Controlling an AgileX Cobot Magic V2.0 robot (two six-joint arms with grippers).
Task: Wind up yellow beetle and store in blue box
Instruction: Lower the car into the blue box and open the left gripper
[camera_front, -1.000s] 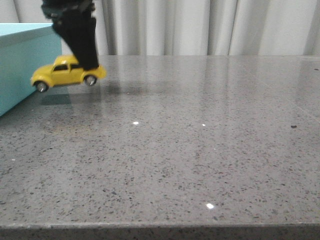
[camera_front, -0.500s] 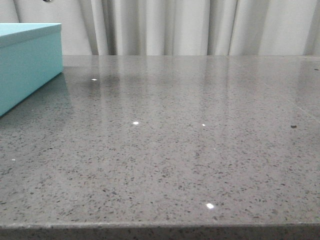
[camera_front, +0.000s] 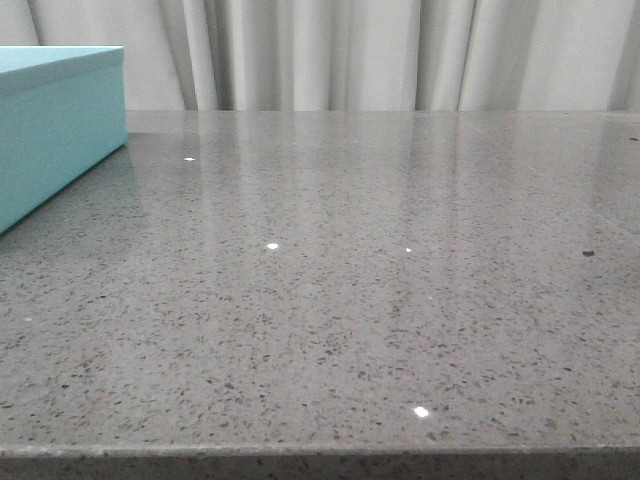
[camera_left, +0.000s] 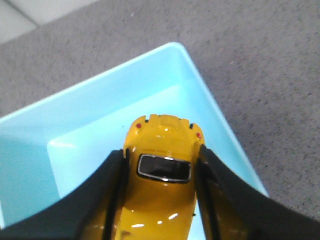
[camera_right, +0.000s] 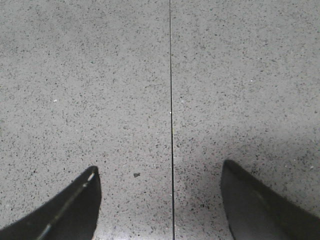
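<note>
One corner of the blue box (camera_front: 60, 125) shows in the front view, at the table's far left: flat matte turquoise sides and a paler top edge. To the right of the box we see the table (camera_front: 380, 300), a polished grey speckled stone slab with small glints. Behind the box and table hang pale pleated curtains (camera_front: 400, 55).

From the left wrist view, we look down into the blue box (camera_left: 100, 120), open, with smooth walls and rounded corners. The left gripper (camera_left: 161, 175) is clamped on the yellow beetle (camera_left: 162, 170), its black fingers (camera_left: 107, 195) pressing both flanks. The glossy rounded body, with a dark chrome-trimmed window, hangs above the box interior.

From the right wrist view, we see the right gripper (camera_right: 160, 200) with fingers spread apart, holding nothing, over the stone, where a thin dark seam (camera_right: 171, 120) runs.
</note>
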